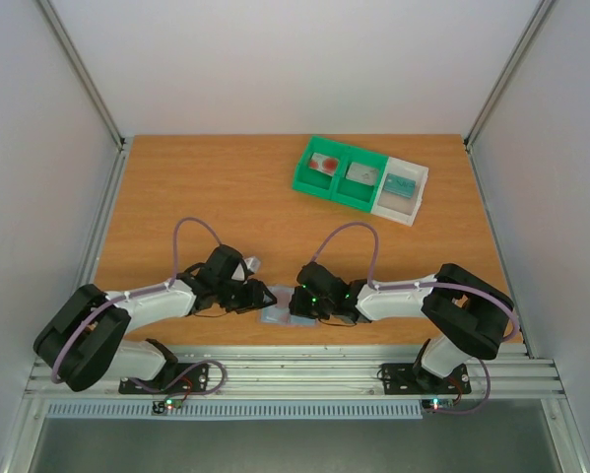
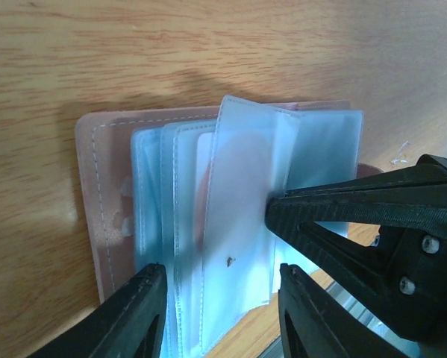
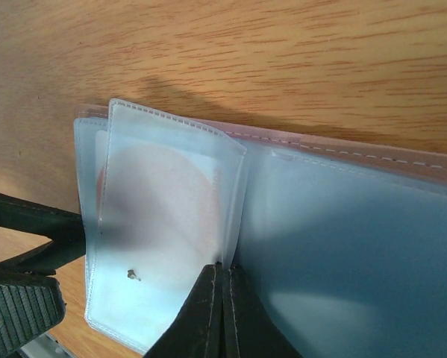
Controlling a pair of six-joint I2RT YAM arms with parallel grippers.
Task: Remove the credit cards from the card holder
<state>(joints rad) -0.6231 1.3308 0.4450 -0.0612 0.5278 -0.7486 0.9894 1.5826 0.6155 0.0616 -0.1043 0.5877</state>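
**Right claw** [image 3: 224, 274]: clenched, fingers flush together. It is pinching the near edge of one clear sleeve [image 3: 133, 123] of the card holder [image 1: 278, 313]. The pinched sleeve stands lifted off the leaves beneath it. Beneath it is a whitish credit card [image 3: 160, 205] with a big reddish round blotch, seen through the frosted plastic. A small dark speck [image 3: 133, 275] sits low on the sleeve.

**Left claw** [image 2: 222, 274]: jaws apart, one finger on each side of the stack of sleeves at its near end. The pad faces are hidden from my wrist view, so I cannot tell whether they press the plastic or merely straddle it. In that view my right claw's tip comes in from the right and touches the lifted sleeve's edge.

**Holder:** lies open and flat, pinkish stitched cover down, pale blue leaves fanned on top. It sits at the near edge of the wooden table [image 1: 196, 187], directly between my two claws.

**Further out:** green and white tray [image 1: 373, 200] at the far right of the table, well apart from the holder. It has three compartments with one card in each:
- left green compartment: red-blotched card [image 1: 326, 163]
- middle green compartment: greyish card [image 1: 361, 173]
- white compartment at the right: teal card [image 1: 401, 184]
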